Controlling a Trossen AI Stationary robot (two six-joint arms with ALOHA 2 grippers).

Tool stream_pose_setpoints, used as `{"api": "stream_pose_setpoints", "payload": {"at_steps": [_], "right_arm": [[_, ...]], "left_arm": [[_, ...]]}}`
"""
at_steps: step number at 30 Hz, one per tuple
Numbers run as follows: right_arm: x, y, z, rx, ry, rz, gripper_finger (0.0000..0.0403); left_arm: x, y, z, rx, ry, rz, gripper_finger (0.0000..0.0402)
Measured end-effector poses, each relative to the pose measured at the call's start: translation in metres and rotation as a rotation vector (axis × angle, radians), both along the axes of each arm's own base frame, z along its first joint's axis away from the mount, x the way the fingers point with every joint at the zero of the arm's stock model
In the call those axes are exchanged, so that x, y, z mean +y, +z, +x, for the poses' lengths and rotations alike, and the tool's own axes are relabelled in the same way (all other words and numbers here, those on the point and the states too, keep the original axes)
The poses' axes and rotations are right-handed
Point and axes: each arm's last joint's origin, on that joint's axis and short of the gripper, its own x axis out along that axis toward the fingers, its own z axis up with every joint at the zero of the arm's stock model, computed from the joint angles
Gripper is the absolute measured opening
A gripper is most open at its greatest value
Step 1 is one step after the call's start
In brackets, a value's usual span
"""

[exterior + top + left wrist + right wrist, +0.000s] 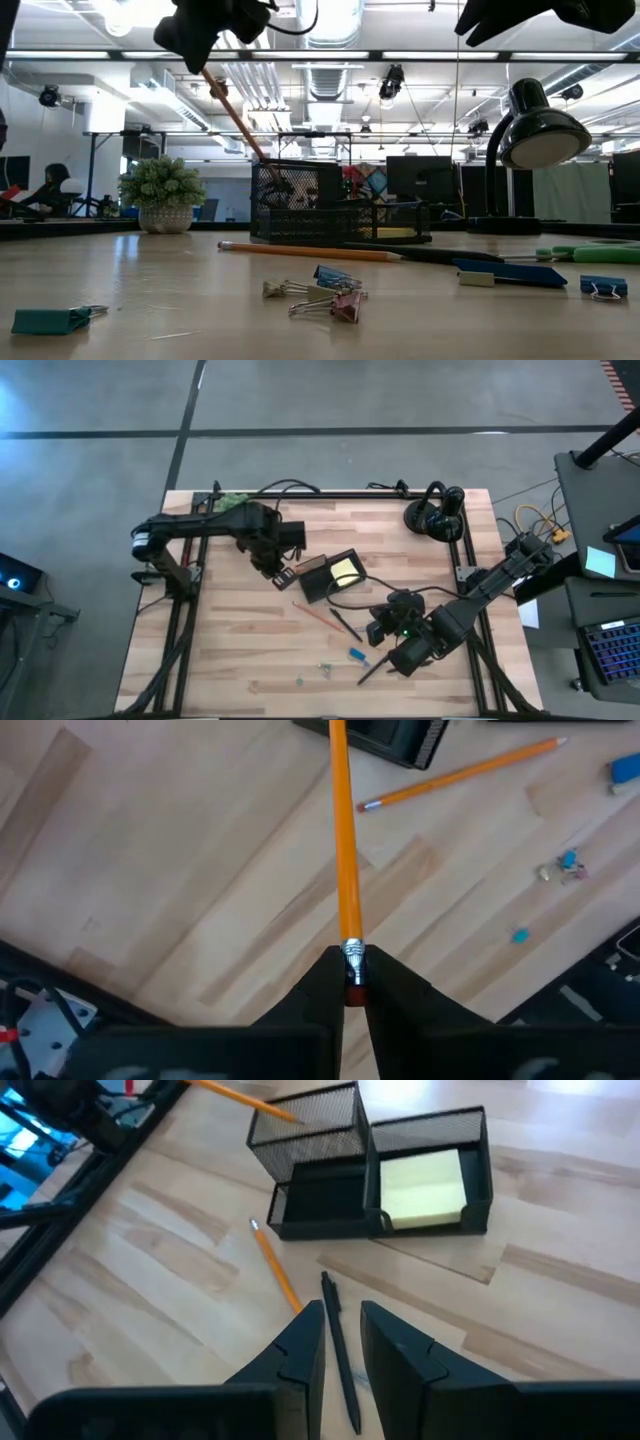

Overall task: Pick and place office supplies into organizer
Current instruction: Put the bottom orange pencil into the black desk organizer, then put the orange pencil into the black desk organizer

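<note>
- High view shows one black organizer near the middle of the table; it has a tall mesh cup and a low tray part.
- One yellow sticky pad lies inside the organizer's low compartment.
- Two orange pencils are in sight: one pencil is pinched at its eraser end by the left gripper, slanting down with its tip into the organizer's mesh cup; the other pencil lies flat on the table just in front of the organizer.
- Left gripper's fingers stand narrow, closed on that pencil, up above the table to the organizer's left.
- One black pen lies on the table in front of the organizer, beside the loose pencil.
- Right gripper hangs over that pen, in front of the organizer; its fingers stand slightly apart on either side of the pen's line, holding nothing that I can see.
- Binder clips lie scattered farther in front of the organizer; the low view shows about five, and a blue flat piece.
- One green-handled pair of scissors lies at that view's right edge.
- One potted plant and one desk lamp stand behind the organizer.
</note>
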Motion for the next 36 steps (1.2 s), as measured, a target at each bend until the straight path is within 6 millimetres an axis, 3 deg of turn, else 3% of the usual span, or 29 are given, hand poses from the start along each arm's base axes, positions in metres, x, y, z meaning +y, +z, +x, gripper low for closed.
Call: {"api": "stream_pose_setpoints", "payload": {"at_steps": [9, 16, 19, 24, 27, 30, 33, 36], "right_arm": [[0.0, -0.001, 0.0, -0.006, -0.001, 0.001, 0.0061], [0.004, -0.004, 0.0, -0.009, 0.019, 0.005, 0.0061], [0.014, -0.011, 0.0, 0.059, 0.113, -0.011, 0.0061], [0.026, -0.04, 0.018, 0.265, 0.336, 0.059, 0.0061], [0.023, -0.057, 0.043, 0.32, 0.451, 0.011, 0.0062], [0.021, -0.064, 0.066, 0.367, 0.565, -0.058, 0.0072], [0.015, -0.067, 0.082, 0.419, 0.674, -0.013, 0.0092], [0.004, -0.08, 0.095, 0.494, 0.783, 0.131, 0.0111]], "left_arm": [[0.004, -0.007, 0.008, 0.016, -0.003, 0.033, 0.0114], [-0.013, 0.033, -0.008, -0.156, -0.031, 0.065, 0.0146], [-0.039, 0.051, -0.022, -0.26, -0.072, 0.133, 0.0147], [-0.123, 0.067, -0.048, -0.517, -0.155, 0.198, 0.0147], [-0.178, 0.054, -0.06, -0.65, -0.179, 0.286, 0.0147], [-0.218, 0.023, -0.071, -0.695, -0.085, 0.378, 0.0147], [-0.238, -0.015, -0.082, -0.681, 0.121, 0.396, 0.0147], [-0.244, -0.045, -0.088, -0.685, 0.309, 0.364, 0.0147]]}}
